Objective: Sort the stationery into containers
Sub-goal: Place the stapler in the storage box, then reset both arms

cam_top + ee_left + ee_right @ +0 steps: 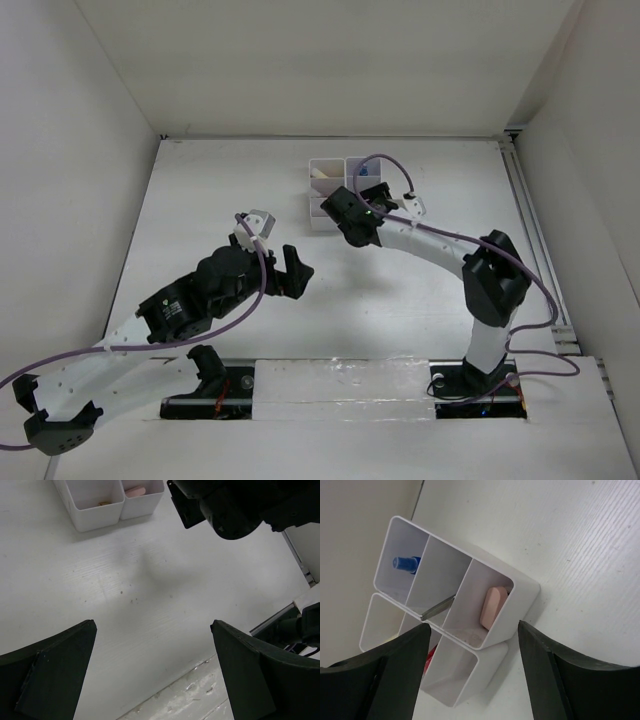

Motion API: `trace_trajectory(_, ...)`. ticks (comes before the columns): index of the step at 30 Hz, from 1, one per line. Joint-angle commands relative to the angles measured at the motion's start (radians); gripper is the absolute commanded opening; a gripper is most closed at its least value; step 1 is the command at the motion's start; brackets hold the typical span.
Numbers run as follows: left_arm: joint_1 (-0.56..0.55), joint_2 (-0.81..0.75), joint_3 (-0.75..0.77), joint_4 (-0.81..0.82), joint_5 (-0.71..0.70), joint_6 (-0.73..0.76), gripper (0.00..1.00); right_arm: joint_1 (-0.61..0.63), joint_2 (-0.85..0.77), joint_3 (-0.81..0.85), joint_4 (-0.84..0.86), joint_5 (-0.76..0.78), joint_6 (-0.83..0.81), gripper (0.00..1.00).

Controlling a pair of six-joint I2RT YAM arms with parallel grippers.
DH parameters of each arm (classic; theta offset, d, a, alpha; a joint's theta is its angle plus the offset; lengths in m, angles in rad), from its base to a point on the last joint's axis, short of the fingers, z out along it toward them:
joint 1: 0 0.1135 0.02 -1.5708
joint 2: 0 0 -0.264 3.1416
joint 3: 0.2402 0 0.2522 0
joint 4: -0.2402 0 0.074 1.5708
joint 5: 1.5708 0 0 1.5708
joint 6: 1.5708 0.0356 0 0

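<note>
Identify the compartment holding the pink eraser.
The end compartment, rightmost in the right wrist view, holds the pink eraser; the opposite end holds the blue-capped bottle.

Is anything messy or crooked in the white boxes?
I see nothing spilled. One thin grey stick in the white container leans slanted, with one end resting on a divider instead of standing straight. The pink eraser also leans against the wall of its corner compartment.

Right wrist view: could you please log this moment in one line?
right end effector: open, empty, above containers | pink eraser, blue-capped bottle: in separate compartments | left end effector: open, empty
</note>
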Motion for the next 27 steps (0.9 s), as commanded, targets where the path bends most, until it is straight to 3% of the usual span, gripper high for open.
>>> trace_trajectory(1,0.004,-0.001,0.004,0.023,-0.028,0.005,1.0,0.018,-0.062,-0.01,-0.04,0.034,0.007,0.77)
trace_trajectory(6,0.004,0.008,0.014,-0.017,-0.139,-0.044,1.0,0.071,-0.111,-0.022,-0.221,0.071,-0.013,1.0)
trace_trajectory(8,0.004,0.008,0.04,-0.06,-0.204,-0.093,1.0,0.082,-0.139,-0.059,-0.25,0.091,-0.063,1.0)
trace_trajectory(11,0.004,0.008,0.054,-0.141,-0.357,-0.162,1.0,0.125,-0.243,-0.122,-0.244,0.135,-0.248,1.0)
trace_trajectory(13,0.004,0.008,0.089,-0.19,-0.459,-0.242,1.0,0.152,-0.367,-0.208,-0.133,0.135,-0.533,1.0)
trace_trajectory(16,0.004,0.008,0.141,-0.301,-0.578,-0.343,1.0,0.205,-0.595,-0.349,0.024,0.039,-0.901,1.0)
trace_trajectory(18,0.004,0.008,0.165,-0.356,-0.624,-0.391,1.0,0.215,-0.727,-0.407,0.073,-0.1,-0.999,1.0)
trace_trajectory(19,0.004,-0.007,0.188,-0.408,-0.646,-0.415,1.0,0.231,-0.868,-0.459,0.073,-0.139,-1.03,1.0)
trace_trajectory(23,0.004,-0.066,0.221,-0.482,-0.709,-0.443,1.0,0.243,-1.176,-0.51,-0.025,-0.245,-1.061,1.0)
trace_trajectory(26,0.004,-0.119,0.23,-0.493,-0.719,-0.443,1.0,0.261,-1.333,-0.486,-0.204,-0.236,-0.997,1.0)
trace_trajectory(27,0.004,-0.133,0.216,-0.493,-0.719,-0.443,1.0,0.287,-1.372,-0.486,-0.192,-0.236,-0.992,1.0)
